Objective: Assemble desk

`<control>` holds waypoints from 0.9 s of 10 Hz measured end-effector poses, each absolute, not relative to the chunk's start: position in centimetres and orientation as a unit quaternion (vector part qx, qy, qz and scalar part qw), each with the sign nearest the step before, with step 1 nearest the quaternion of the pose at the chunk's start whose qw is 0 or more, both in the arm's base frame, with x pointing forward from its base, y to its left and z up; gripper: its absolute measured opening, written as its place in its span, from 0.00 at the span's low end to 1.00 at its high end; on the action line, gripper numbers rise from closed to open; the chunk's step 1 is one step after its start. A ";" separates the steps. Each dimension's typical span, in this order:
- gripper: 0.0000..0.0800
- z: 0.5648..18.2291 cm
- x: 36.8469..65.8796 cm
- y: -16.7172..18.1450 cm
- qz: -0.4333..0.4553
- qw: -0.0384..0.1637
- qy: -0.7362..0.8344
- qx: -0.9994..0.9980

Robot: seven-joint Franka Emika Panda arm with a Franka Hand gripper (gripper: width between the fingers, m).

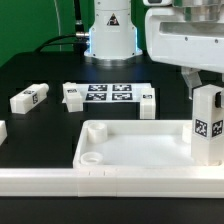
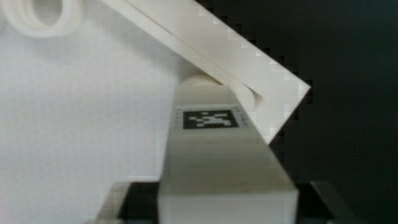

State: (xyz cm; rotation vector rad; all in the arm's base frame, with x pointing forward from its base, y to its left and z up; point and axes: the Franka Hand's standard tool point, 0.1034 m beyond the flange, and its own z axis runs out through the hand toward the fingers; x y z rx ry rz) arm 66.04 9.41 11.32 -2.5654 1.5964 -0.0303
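Standing upright at the exterior view's right, a leg (image 1: 207, 125) is pinched at its top by the end effector (image 1: 204, 84), whose jaws are closed partway on its flat sides. I judge that it is held vertical so that its lower end can go into a corner socket of the tabletop (image 1: 140, 150). The tabletop lies rim up on the near part of the bench (image 1: 40, 70). One socket (image 1: 90, 157) at its near left corner is empty. Farther back lie spare legs (image 1: 30, 98) and the marker board (image 1: 108, 95).

The exterior view gives the leg's posture and the spares. The wrist view alone looks down past the tag (image 2: 210, 118) to where the leg's end meets the rim corner. Whether it is seated I cannot tell.
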 end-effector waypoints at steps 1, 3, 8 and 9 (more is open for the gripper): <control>0.36 11.3 66.0 9.4 -0.011 0.060 0.520 -0.852; 0.58 11.3 66.0 9.5 -0.011 0.059 0.500 -0.864; 0.81 11.0 65.9 9.4 -0.022 0.052 0.263 -0.963; 0.81 11.0 65.9 9.4 -0.024 0.050 0.206 -0.977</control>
